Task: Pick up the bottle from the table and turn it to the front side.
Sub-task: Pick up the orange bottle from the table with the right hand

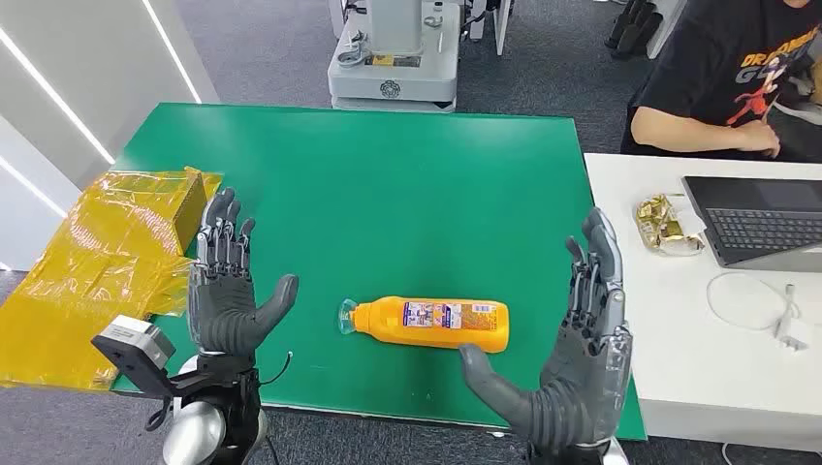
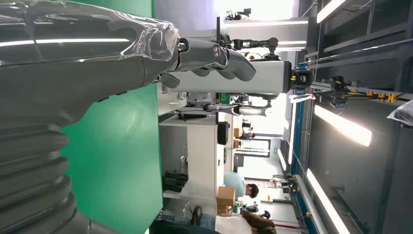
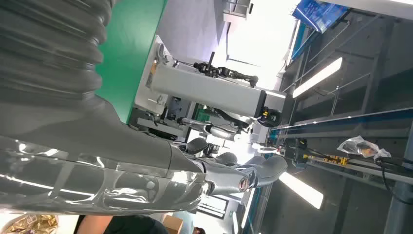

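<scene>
Seen from the head view: green desk with an orange bottle lying on its side near the front edge, roughly midway along it. Clear cap pointing toward the left side of the desk, printed label facing up along the body. Resting on the desk surface, touched by neither hand.

Left hand raised above the front-left corner of the desk, palm turned inward toward the bottle, fingers apart and pointing away from the robot, thumb angled toward the bottle. Released, holding nothing, well apart from the cap.

Right hand raised near the front-right corner, palm turned inward, fingers spread and upright, thumb reaching toward the base of the bottle but not touching it. Also released and holding nothing.

Bottle lying between the two palms, nearer the right hand.

Crinkled yellow plastic wrapping draped over the left edge of the desk. White table just beside the right edge, carrying a laptop, a gold-wrapped packet and a white cable. Person in a black printed shirt seated behind that table. Grey machine base standing beyond the far edge.
</scene>
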Available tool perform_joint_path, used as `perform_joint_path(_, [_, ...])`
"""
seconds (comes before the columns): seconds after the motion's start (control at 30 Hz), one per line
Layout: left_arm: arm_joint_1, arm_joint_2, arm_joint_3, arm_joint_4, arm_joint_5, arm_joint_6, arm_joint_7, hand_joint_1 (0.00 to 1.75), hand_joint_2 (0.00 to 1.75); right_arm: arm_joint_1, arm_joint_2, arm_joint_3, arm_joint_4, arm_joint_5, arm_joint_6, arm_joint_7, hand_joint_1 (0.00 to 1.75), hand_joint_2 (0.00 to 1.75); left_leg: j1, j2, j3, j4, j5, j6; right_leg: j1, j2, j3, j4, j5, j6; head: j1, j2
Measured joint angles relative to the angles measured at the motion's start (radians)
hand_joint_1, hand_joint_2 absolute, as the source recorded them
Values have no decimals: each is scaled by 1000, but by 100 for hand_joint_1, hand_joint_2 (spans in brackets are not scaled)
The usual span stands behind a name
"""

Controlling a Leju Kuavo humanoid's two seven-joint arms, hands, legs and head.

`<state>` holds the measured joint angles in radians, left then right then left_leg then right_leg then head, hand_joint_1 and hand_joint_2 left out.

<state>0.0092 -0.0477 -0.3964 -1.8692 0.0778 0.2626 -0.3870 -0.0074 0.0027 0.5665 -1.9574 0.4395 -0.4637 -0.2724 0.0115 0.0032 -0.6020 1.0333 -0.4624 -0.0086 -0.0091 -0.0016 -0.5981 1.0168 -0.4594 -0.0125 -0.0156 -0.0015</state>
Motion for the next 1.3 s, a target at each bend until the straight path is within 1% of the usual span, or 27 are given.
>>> perform_joint_path(0.2, [-5, 0, 0, 0, 0, 0, 2, 0, 175, -2, 0, 0, 0, 0, 8, 7, 0, 175, 0, 0, 0, 0, 0, 0, 0, 0, 0, 0, 0, 0, 0, 0])
perform_joint_path(0.3, [-11, 0, 0, 0, 1, 0, 7, 0, 175, -4, 0, -1, 0, 7, 44, 44, 0, 175, 0, 0, 0, 0, 0, 0, 0, 0, 0, 0, 0, 0, 0, 0])
perform_joint_path(0.37, [-13, -1, 0, 0, 4, -2, 9, 0, 175, -5, -1, -9, 3, 15, 107, 95, 0, 175, 0, 0, 0, 0, 0, 0, 0, 0, 0, 0, 0, 0, 0, 0])
perform_joint_path(0.47, [-13, -6, 0, 0, 6, -12, 10, 0, 175, -20, -13, -41, 19, 65, 241, 174, 0, 175, 0, 0, 0, 0, 0, 0, 0, 0, 0, 0, 0, 0, 0, 0])
perform_joint_path(0.6, [-13, -11, 0, 0, 8, -21, 11, 0, 175, -72, -49, -85, 60, 116, 376, 216, 0, 175, 0, 0, 0, 1, 0, 1, 0, 0, 1, 0, 1, 0, 0, 0])
perform_joint_path(0.77, [-14, -10, 0, 0, 23, -30, 3, 0, 175, -168, -99, -111, 152, 72, 527, 212, 0, 175, 0, 0, 0, 1, 1, 1, 0, 0, 1, 0, 3, 0, 0, 0])
perform_joint_path(0.93, [-14, -8, 1, 0, 35, -31, -4, 0, 175, -255, -139, -111, 235, 104, 611, 217, 0, 175, 0, 0, 0, 1, 2, 1, 0, 0, 1, 0, 3, 0, 0, 0])
perform_joint_path(1.0, [-15, -8, 1, 0, 37, -31, -5, 0, 175, -267, -145, -108, 244, 109, 626, 219, 0, 175, 0, 0, 0, 1, 2, 1, 0, 0, 1, 0, 3, 0, 0, 0])
perform_joint_path(1.23, [-15, -8, 1, 0, 38, -31, -5, 0, 175, -270, -147, -107, 246, 109, 629, 219, 0, 175, 0, 1, 0, 1, 2, 1, 0, 0, 1, 0, 3, 0, 0, 0])
perform_joint_path(1.27, [-15, -7, 1, 0, 42, -31, -7, 0, 175, -287, -155, -101, 260, 112, 647, 220, 0, 175, 0, 1, 0, 1, 2, 1, 0, 0, 1, 0, 4, 0, 0, 0])
perform_joint_path(1.3, [-22, -4, 1, 1, 56, -30, -14, 0, 175, -343, -178, -75, 310, 119, 696, 210, 0, 175, 0, 1, 0, 1, 2, 2, 0, 0, 1, 0, 4, 0, 0, 0])
